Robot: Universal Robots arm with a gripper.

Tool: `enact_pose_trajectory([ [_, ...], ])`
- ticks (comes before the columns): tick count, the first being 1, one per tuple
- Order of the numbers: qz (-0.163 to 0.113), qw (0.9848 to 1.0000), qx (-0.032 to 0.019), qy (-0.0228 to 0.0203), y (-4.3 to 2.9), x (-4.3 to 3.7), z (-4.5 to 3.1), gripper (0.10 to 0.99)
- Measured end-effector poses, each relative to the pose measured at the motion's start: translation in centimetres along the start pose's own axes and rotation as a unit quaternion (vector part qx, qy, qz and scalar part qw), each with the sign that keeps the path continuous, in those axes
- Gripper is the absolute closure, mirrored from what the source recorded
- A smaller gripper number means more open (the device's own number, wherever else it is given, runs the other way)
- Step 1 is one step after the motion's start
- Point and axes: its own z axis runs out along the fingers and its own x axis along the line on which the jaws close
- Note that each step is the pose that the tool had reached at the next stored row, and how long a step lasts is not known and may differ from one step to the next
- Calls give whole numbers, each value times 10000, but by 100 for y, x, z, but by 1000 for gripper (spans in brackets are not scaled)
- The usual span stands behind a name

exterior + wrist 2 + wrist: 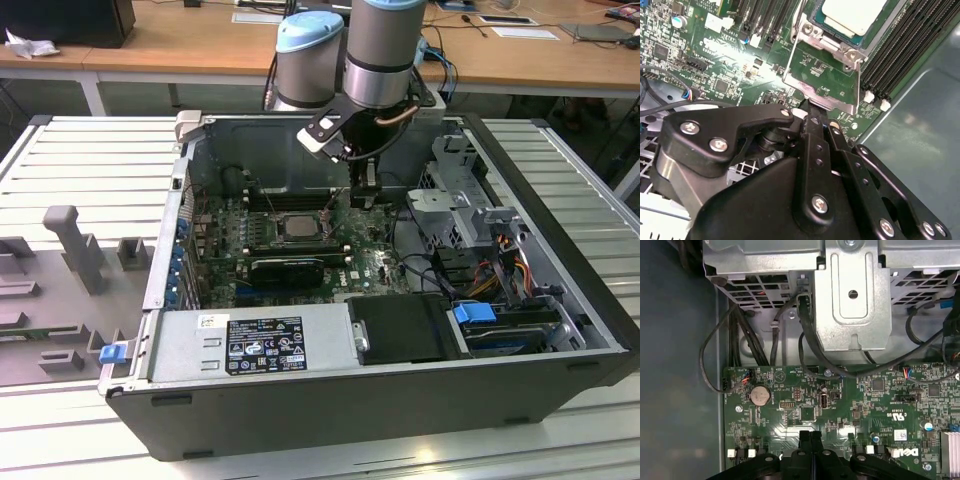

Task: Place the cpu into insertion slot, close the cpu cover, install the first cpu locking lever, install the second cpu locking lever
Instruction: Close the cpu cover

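Observation:
The cpu (pixel 852 15) lies flat in the insertion slot (pixel 815 21), pale metal top up; the exterior view has the cpu (pixel 297 225) mid-board. The cpu cover (pixel 795 60), a grey frame with a square window, is swung open away from the slot, and green board shows through its window. My gripper (pixel 813 112) is shut, its narrow black fingertips at the cover's free edge tab, touching or nearly so. In the first wrist view the gripper (pixel 810 435) hangs just over the board, fingers pressed together. I cannot tell the locking levers apart from the frame.
The green motherboard (pixel 380 262) sits inside an open computer case (pixel 560 300). Long black memory slots (pixel 900 55) run beside the socket. A metal drive cage (pixel 852 295) and black cables (pixel 740 340) stand close by. A power supply (pixel 250 345) lies along the near wall.

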Motion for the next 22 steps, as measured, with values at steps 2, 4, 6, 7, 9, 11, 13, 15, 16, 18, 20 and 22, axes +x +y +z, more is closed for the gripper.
enact_pose_trajectory([
  [2,0,10000,0,0,-2,0,0,980],
  [4,0,10000,0,0,-8,0,0,980],
  [6,0,10000,0,0,-24,-1,-1,980],
  [7,0,10000,0,0,-28,-1,-1,980],
  [9,0,10000,0,0,-36,-1,-1,980],
  [11,0,10000,0,0,-42,-1,-1,980],
  [13,-1,10000,0,0,-46,-1,-1,980],
  [15,0,10000,0,0,-50,-1,-1,980],
  [16,0,10000,0,0,-51,-1,-1,980],
  [18,0,10000,0,0,-54,-2,-1,980],
  [20,0,10000,0,0,-57,-2,-2,980],
  [22,0,10000,0,0,-61,-2,-1,980],
])
